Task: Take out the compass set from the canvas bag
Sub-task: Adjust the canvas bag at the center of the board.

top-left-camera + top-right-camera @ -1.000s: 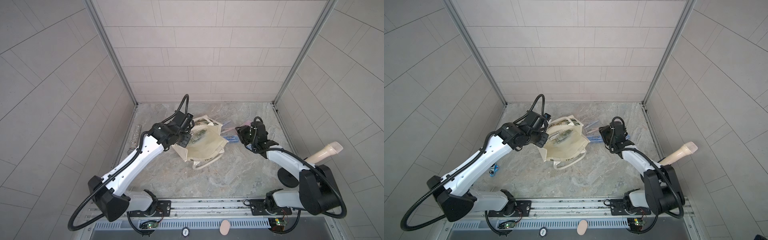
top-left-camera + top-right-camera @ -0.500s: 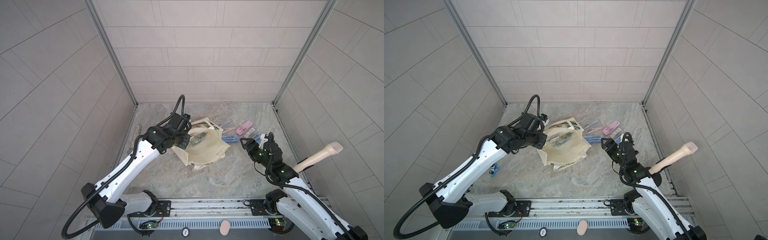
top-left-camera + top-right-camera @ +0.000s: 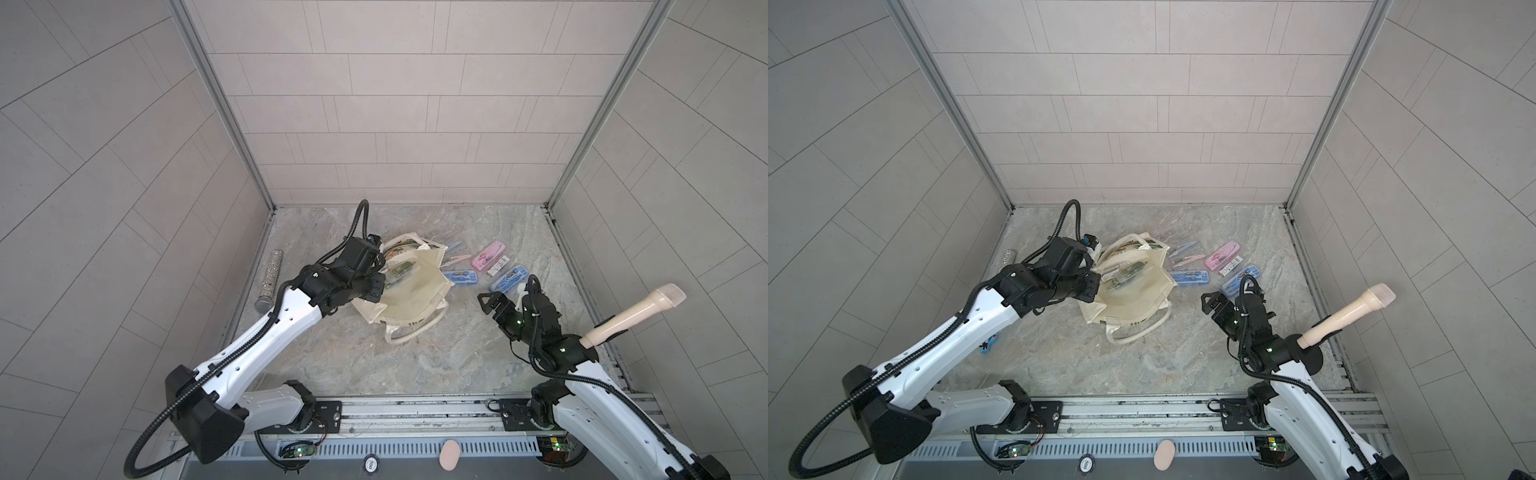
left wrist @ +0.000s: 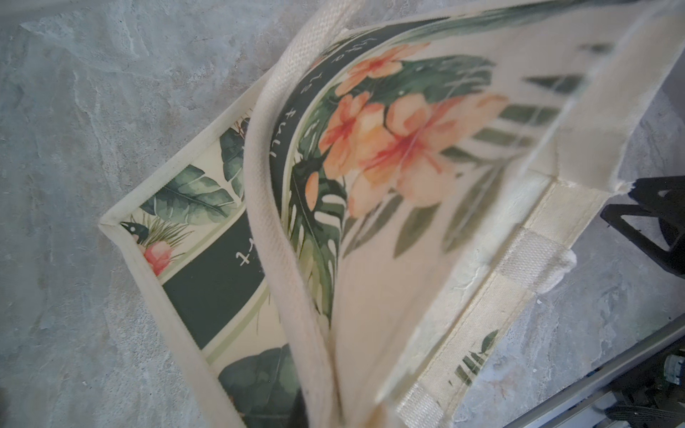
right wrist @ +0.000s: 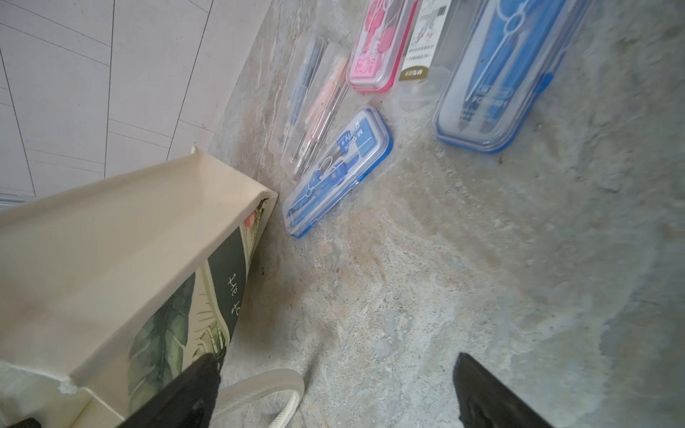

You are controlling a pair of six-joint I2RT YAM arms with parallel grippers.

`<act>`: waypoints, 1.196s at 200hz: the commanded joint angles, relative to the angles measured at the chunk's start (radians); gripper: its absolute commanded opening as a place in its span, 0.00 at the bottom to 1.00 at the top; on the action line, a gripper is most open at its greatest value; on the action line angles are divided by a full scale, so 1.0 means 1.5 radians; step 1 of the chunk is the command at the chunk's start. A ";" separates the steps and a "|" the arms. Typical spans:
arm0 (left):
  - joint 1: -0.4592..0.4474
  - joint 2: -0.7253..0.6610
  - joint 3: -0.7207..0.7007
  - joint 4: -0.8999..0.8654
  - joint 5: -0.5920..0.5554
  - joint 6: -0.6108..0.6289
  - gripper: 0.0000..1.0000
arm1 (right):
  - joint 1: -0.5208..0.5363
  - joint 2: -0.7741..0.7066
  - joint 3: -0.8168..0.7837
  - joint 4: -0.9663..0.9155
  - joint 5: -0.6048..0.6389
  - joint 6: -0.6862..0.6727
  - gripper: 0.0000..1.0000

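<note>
A: Where is the compass set?

B: A greenish case [image 3: 400, 272] shows inside the open mouth of the canvas bag [image 3: 415, 299]. It is likely the compass set, though it is too small to tell for sure. The bag lies near the middle of the tabletop [image 3: 415, 365]. 3 coloured cases lie outside it: a small blue case [image 5: 337, 170] just beside the bag's corner, and a pink case [image 5: 374, 48] and a bigger blue case [image 5: 500, 74] further off.

A: And the jaws?

B: The left jaws are clamped on the bag's rim and hold the mouth up. The right jaws stand wide apart with nothing between them, over bare tabletop near the bag's loop handle [image 5: 259, 385].

A: How will the case handle?

B: It is probably light, stiff and smooth, so it may slip. A thin lid of that kind could pop open if pinched at 1 end. The safest hold looks to be across the narrow width near the middle, with the long sides flat against the jaws.

A: And the bag itself?

B: The bag is soft and floppy. If the rim drops, the cloth will likely sag over the case and snag it on the way out.
</note>
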 commanded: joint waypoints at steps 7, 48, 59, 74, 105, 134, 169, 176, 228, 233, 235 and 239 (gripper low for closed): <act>0.002 0.019 0.010 0.053 0.022 -0.018 0.00 | -0.038 -0.016 -0.020 -0.026 0.000 -0.031 1.00; 0.002 0.019 -0.012 0.094 0.024 -0.026 0.00 | -0.054 -0.007 -0.050 0.031 -0.015 -0.004 1.00; 0.002 0.007 -0.030 0.115 0.021 -0.031 0.00 | -0.060 0.011 -0.051 0.054 -0.033 -0.009 1.00; 0.002 -0.013 -0.054 0.135 0.013 -0.040 0.00 | -0.061 0.030 -0.049 0.085 -0.060 -0.018 1.00; 0.002 -0.049 -0.076 0.134 -0.014 -0.021 0.00 | -0.057 0.055 -0.073 0.208 -0.135 -0.028 1.00; 0.025 -0.062 -0.081 0.113 -0.064 0.010 0.00 | -0.027 0.045 -0.057 0.287 -0.187 -0.056 0.99; 0.096 -0.043 -0.072 0.139 -0.005 0.021 0.00 | 0.060 0.046 0.034 0.247 -0.180 -0.164 1.00; 0.105 -0.033 -0.065 0.143 0.006 0.025 0.00 | 0.071 0.063 0.049 0.251 -0.187 -0.174 1.00; 0.175 0.076 0.045 0.115 0.040 0.057 0.00 | 0.101 0.255 0.163 0.343 -0.259 -0.125 0.96; 0.181 0.088 0.056 0.105 0.039 0.057 0.00 | 0.110 0.274 0.177 0.353 -0.263 -0.125 0.95; 0.184 0.092 0.061 0.102 0.038 0.058 0.00 | 0.113 0.281 0.184 0.354 -0.263 -0.126 0.94; 0.189 0.100 0.069 0.095 0.036 0.059 0.00 | 0.121 0.294 0.197 0.351 -0.262 -0.130 0.94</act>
